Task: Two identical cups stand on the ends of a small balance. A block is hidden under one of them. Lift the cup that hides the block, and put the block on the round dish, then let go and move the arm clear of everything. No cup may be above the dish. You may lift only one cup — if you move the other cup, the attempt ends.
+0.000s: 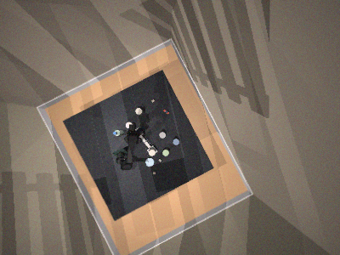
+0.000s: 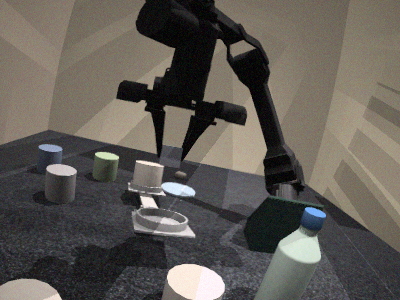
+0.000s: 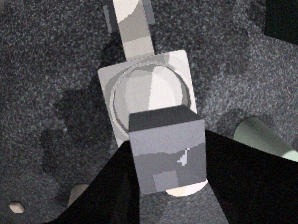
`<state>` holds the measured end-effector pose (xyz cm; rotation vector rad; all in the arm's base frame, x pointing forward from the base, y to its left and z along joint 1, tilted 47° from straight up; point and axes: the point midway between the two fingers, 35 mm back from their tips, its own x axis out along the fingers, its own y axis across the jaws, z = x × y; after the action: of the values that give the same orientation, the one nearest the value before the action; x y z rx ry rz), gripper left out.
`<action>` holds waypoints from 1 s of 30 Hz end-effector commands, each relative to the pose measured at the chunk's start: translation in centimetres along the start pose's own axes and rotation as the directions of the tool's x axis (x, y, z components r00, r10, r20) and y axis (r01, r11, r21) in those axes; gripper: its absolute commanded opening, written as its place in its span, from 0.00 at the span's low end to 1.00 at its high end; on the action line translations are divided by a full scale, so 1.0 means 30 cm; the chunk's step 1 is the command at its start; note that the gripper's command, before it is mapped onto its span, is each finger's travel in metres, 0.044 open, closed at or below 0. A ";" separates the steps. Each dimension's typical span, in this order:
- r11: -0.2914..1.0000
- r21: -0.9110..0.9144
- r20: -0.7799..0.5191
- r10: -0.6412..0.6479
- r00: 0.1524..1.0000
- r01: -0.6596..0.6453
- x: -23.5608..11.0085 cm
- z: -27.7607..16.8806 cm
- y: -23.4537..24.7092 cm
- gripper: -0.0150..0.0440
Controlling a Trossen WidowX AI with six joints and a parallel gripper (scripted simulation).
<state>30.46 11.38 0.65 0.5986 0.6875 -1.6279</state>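
Your gripper (image 2: 171, 152) clamps the grey block (image 3: 168, 151) above the balance pan (image 2: 162, 222); next carry it to the round dish (image 2: 178, 189).

The hand (image 2: 172, 150) hangs with the block (image 3: 168, 149) between its fingers, above the balance (image 2: 150, 202), whose near end bears an empty ring (image 2: 161, 219) and whose far end bears a cup (image 2: 148, 174), with the round dish (image 2: 178, 189) just right of that cup.

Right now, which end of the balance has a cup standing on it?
The far end, beside the green cylinder: a pale cup stands there. The near end carries only a bare ring.
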 end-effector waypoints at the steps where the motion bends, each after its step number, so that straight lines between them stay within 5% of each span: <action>1: 1.000 -0.001 -0.024 0.005 1.000 -0.005 0.004 0.088 0.028 0.25; 30: 0.997 -0.038 -0.081 0.060 0.995 -0.063 0.106 0.604 0.054 0.25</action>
<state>31.90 -2.44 9.71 0.6564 0.7528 -1.5463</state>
